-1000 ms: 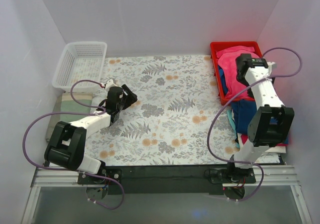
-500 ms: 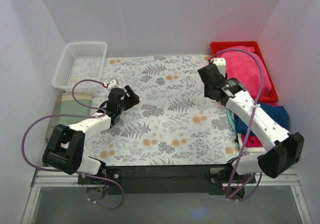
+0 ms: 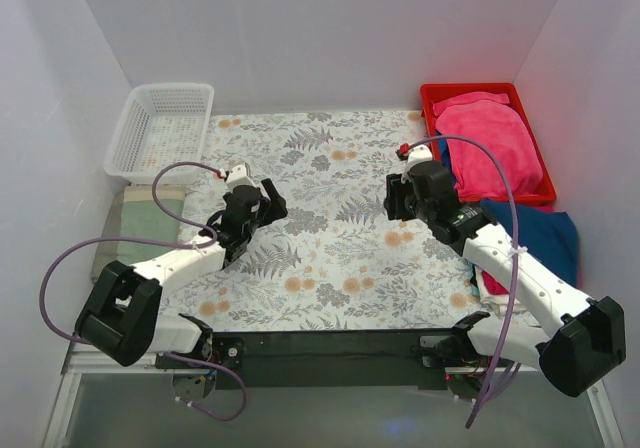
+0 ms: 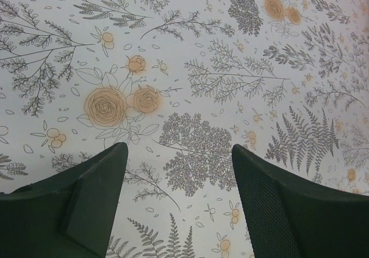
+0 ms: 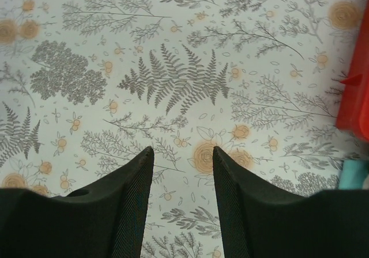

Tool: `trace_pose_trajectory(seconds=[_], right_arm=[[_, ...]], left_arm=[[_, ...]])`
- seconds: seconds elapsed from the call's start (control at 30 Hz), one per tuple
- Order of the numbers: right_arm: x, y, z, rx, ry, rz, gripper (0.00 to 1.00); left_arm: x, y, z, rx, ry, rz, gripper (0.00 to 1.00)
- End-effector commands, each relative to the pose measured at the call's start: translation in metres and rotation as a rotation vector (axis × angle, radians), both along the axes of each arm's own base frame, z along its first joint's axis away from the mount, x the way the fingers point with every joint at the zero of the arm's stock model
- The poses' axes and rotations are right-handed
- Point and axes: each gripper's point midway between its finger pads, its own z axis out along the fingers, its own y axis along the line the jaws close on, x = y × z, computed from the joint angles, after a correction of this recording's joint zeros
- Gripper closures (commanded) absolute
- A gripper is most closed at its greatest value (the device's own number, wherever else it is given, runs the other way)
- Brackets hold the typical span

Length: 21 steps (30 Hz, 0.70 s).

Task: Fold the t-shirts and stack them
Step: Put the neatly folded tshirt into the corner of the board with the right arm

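A magenta-pink t-shirt (image 3: 487, 148) lies bunched in the red bin (image 3: 432, 96) at the back right. A navy blue t-shirt (image 3: 535, 236) lies bunched at the right edge, partly under my right arm; its chest print is hidden. My right gripper (image 3: 394, 197) is open and empty over the floral cloth, left of the bin; in the right wrist view (image 5: 183, 150) only the cloth lies between its fingers. My left gripper (image 3: 272, 201) is open and empty over the cloth at the left, seen also in the left wrist view (image 4: 179, 147).
A floral cloth (image 3: 330, 238) covers the table. A white mesh basket (image 3: 160, 128) stands at the back left. A folded green striped cloth (image 3: 135, 223) lies at the left edge. The bin's red corner (image 5: 356, 97) shows in the right wrist view. White walls close in three sides.
My right arm has swung from over the red bin leftward and down over the floral cloth, with nothing in its gripper. My left gripper has edged slightly right and forward.
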Motion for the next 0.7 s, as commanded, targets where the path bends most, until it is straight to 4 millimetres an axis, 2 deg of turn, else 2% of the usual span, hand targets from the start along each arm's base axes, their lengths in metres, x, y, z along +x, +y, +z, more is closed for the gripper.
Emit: trace_pose_trajectory(seconds=[0.0,0.2,0.43,0.57,0.67], right_arm=[[0.002,0.029,0.037,0.12,-0.15,0.153,0.48],[-0.001,0.041,0.047,0.14,-0.183,0.234,0.49],[-0.003,0.047,0.041,0.144,-0.18,0.274,0.52],[-0.006,0.053,0.034,0.132,-0.171,0.328,0.58],[-0.004,0.049,0.036,0.117,-0.192,0.316,0.56]], left_arm=[[-0.009,0.011,0.009,0.064,-0.045,0.036,0.28],[-0.016,0.01,0.01,0.074,-0.054,0.039,0.28],[-0.019,0.011,0.012,0.096,-0.06,0.049,0.28],[-0.02,0.012,0.013,0.105,-0.066,0.051,0.28],[-0.019,0.013,0.016,0.111,-0.076,0.059,0.28]])
